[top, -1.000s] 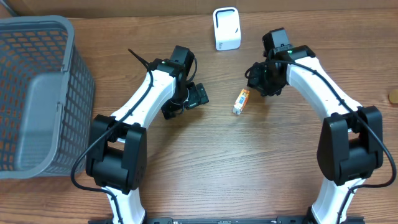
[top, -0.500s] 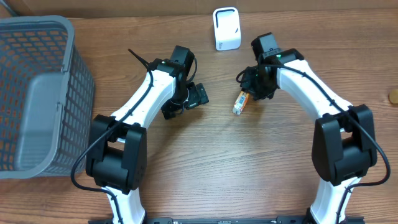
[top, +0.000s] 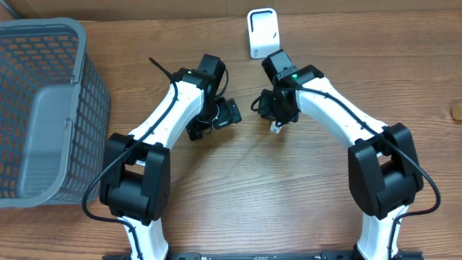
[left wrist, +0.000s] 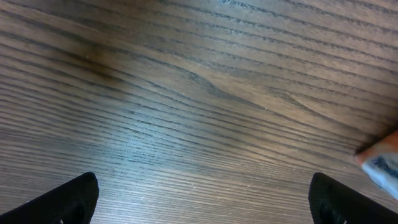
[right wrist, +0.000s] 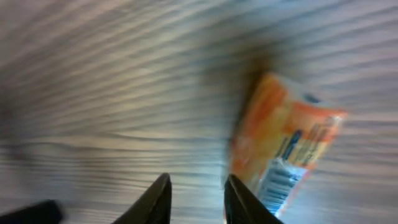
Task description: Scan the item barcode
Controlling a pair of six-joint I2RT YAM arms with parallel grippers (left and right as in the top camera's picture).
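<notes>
The item is a small orange and white packet with a blue printed label, lying flat on the wooden table. In the overhead view only its lower end shows below my right gripper, which hangs over it. In the right wrist view the right gripper has its fingers a narrow gap apart with only wood between them, and the packet lies just right of the right finger. My left gripper is wide open over bare wood; a blurred corner of the packet shows at that view's right edge. The white scanner stands at the back.
A grey mesh basket fills the left side of the table. A small brownish object sits at the far right edge. The left gripper's fingertips frame plain wood.
My right arm has swung left, from beside the packet to over it, and its jaws have narrowed. The left arm has not moved.
</notes>
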